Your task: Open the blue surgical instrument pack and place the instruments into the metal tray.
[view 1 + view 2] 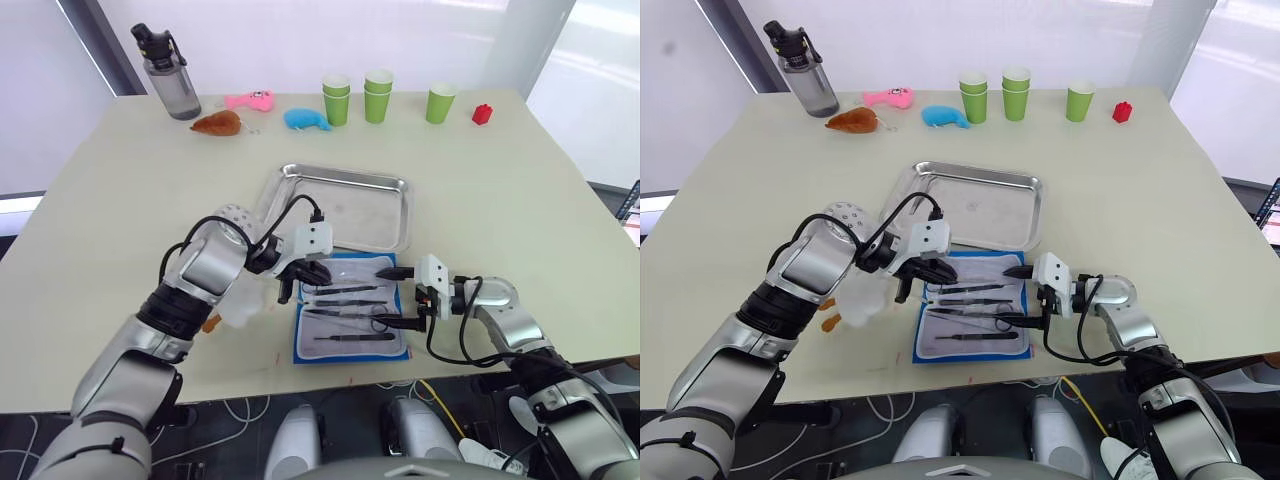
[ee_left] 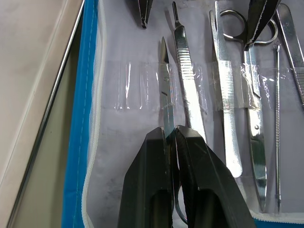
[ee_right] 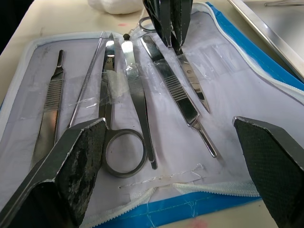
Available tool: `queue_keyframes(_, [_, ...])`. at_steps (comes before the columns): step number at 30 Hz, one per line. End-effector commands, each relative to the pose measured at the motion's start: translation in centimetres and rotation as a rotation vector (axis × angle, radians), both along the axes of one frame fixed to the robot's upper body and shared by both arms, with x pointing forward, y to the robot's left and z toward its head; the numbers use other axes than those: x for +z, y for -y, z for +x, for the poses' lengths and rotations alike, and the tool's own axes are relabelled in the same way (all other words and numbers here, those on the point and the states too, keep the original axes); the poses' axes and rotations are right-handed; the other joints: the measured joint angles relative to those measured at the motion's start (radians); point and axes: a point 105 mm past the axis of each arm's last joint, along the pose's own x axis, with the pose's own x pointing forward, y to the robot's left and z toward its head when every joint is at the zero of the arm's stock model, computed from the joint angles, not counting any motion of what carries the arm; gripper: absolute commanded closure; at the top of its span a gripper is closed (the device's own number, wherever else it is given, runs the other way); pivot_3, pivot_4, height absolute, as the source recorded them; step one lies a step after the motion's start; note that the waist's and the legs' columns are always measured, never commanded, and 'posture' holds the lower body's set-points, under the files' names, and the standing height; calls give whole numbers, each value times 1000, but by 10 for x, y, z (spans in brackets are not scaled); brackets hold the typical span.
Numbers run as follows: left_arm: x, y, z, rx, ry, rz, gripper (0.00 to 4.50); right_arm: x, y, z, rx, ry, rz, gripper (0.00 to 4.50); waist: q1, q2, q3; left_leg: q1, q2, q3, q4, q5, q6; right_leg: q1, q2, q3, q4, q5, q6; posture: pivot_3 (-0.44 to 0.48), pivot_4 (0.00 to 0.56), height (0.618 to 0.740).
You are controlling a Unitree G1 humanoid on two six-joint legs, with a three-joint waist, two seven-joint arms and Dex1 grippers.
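The blue surgical instrument pack [image 1: 302,345] lies open near the table's front edge, white lining up. Several silver instruments sit under its clear straps: ring-handled scissors [image 3: 124,149], a flat handle [image 3: 50,102], forceps [image 3: 137,95] and a thin probe [image 3: 85,90]. My left gripper [image 2: 172,130] is over the pack's left end, shut on a slim pointed instrument [image 2: 166,95] that still lies in its strap. At the pack's right edge my right gripper [image 1: 398,297] stands open, its fingers [image 3: 71,161] spread wide above the lining with nothing between them. The metal tray [image 1: 360,215] sits just behind the pack.
Along the table's far edge stand a grey bottle [image 1: 168,75], green cups [image 1: 378,95], a red block [image 1: 482,114], a blue whale toy [image 1: 305,119], a pink toy [image 1: 250,99] and a brown toy [image 1: 218,123]. A white soft object [image 1: 240,300] lies under my left forearm.
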Motion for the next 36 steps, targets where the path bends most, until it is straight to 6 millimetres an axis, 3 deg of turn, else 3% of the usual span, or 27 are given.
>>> queue_keyframes(1, [14, -1, 0, -22, 37, 23, 4443, -60, 19, -14, -78, -188, -177, 0, 0, 0, 0, 0, 0, 0, 0, 0, 0, 0, 0, 0, 0, 0, 0, 0, 150, 734])
queue_keyframes(18, [26, -29, -6, 5, 33, 80, 4443, -61, 16, -15, -69, -193, -175, 0, 0, 0, 1, 0, 0, 1, 0, 0, 0, -2, 1, 2, 0, 0, 0, 0, 150, 734])
queue_keyframes(29, [58, -53, -7, 23, 74, 101, 4443, -61, 17, -17, -67, -195, -176, 0, 0, 1, 4, 0, 1, 1, 0, 0, 0, -2, 1, 2, 0, 0, 0, 0, 150, 734])
queue_keyframes(36, [81, -48, 5, 95, 112, -25, 4443, -62, 15, -18, -63, -197, -176, 0, -1, 0, 5, 0, 1, 1, 0, 0, 0, -2, 1, 2, 0, 0, 0, 0, 150, 734])
